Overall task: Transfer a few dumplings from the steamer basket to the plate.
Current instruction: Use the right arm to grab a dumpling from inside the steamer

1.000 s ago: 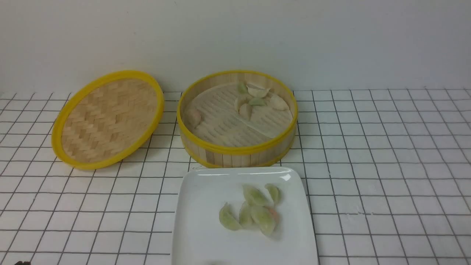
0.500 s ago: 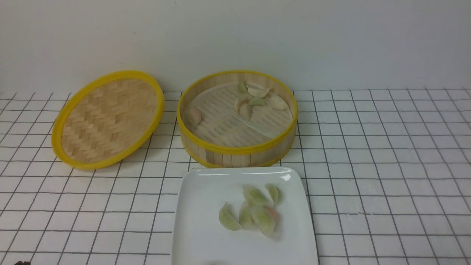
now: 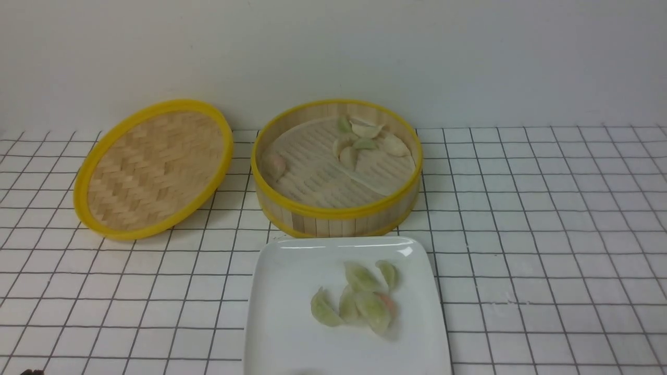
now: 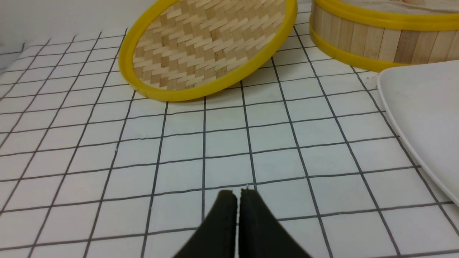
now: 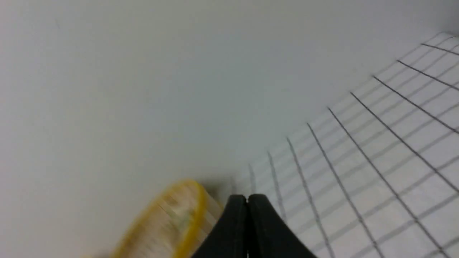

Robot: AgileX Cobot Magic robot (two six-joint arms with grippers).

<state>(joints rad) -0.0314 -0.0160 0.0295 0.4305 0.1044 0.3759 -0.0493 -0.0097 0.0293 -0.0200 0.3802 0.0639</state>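
Green-tinted dumplings (image 3: 372,310) clustered on plate (image 3: 292,323), just in front of steamer basket (image 3: 333,211); more inside basket. Both jaws clenched, empty: left gripper (image 4: 237,195), right gripper (image 5: 246,197).

We see a white surface (image 3: 547,208) ruled with thin dark grid lines. The steamer basket (image 3: 333,224) has tan bamboo slats between bright yellow rims; its liner (image 3: 312,182) is cream with rows of holes. The lid (image 3: 151,166) shows a tan herringbone weave inside a yellow rim. On the glossy white plate (image 3: 292,323) the dumplings (image 3: 372,308) are pale green, one tinged orange-pink. The left tool (image 4: 237,193) and right tool (image 5: 247,197) are black.
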